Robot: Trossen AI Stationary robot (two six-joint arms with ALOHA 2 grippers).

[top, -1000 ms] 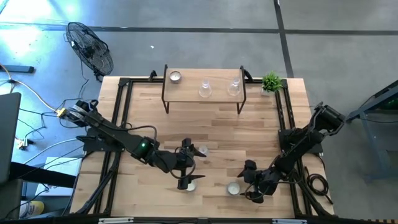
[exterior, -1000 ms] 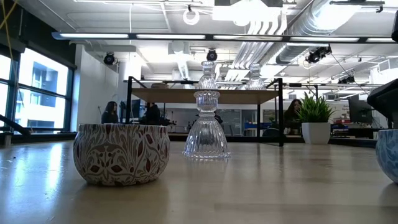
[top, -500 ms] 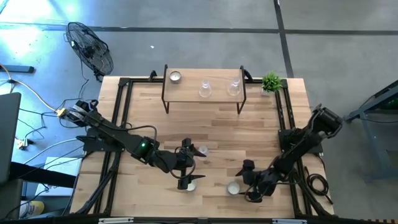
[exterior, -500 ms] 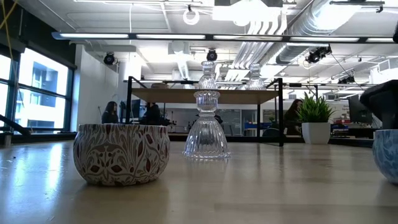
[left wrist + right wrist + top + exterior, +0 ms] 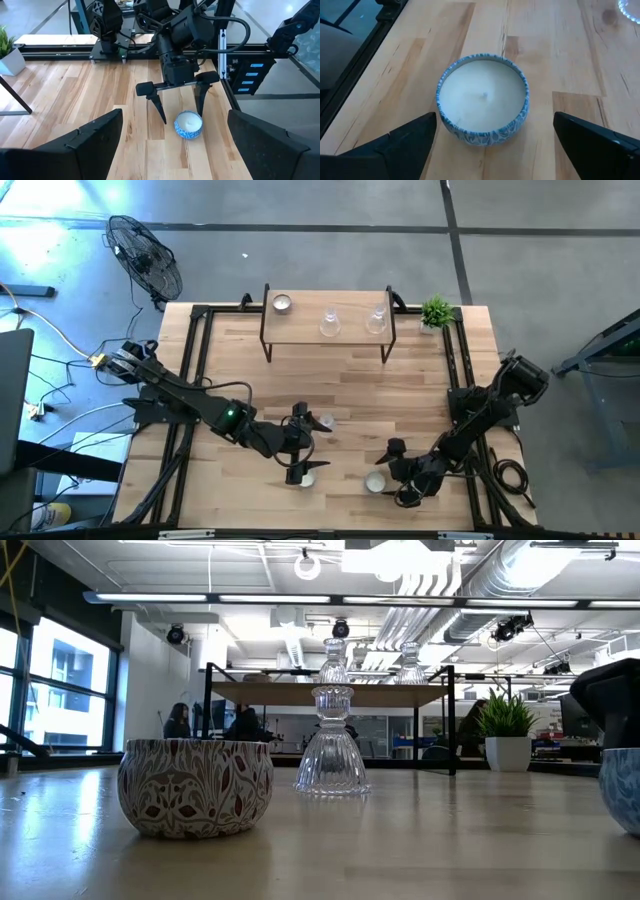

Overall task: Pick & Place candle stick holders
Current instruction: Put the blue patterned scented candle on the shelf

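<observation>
Left gripper (image 5: 300,442) at table's 6 o'clock, fingers wide apart, holding nothing, sits between clear glass holder (image 5: 325,422) and red-patterned cup (image 5: 307,477). Right gripper (image 5: 180,103) at 5 o'clock, fingers spread wide on both sides of blue cup (image 5: 482,99), not touching it. Shelf (image 5: 328,330) at 12 o'clock carries one cup, two glass holders. Risk: one finger bumps cup first, cup slides, squeeze misses.

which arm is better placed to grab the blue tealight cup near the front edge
Right. The right claw is open and straddles the blue tealight cup; the left claw sits by another cup.
</observation>
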